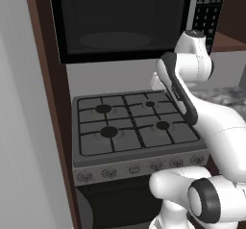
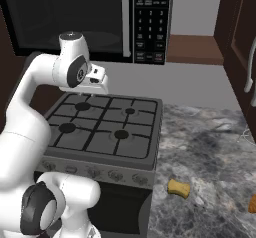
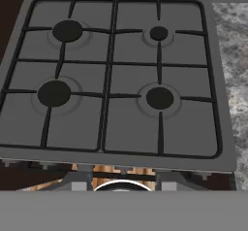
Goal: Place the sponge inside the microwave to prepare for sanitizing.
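The large microwave (image 2: 85,19), a black-cavity box with a silver-framed dark-glass door and a black button panel, hangs above the grey four-burner gas stove (image 3: 116,74); its door looks closed from both base views, though the dim glass makes that uncertain. The speckled grey stone worktop (image 2: 210,147) runs to the stove's right. The robot's white arm holds its tool (image 2: 98,80) high in front of the stove's front edge, carrying nothing; whether its jaws are spread or pressed together cannot be told.

The small yellowish-tan sponge (image 2: 178,188) lies on the worktop near its front edge, just right of the stove, well apart from the tool.

To do this step well, the arm should likely swing right and down, descend squarely over the sponge and pinch across its narrow sides.

The panel's white button markings are too small to read; no brand shows.
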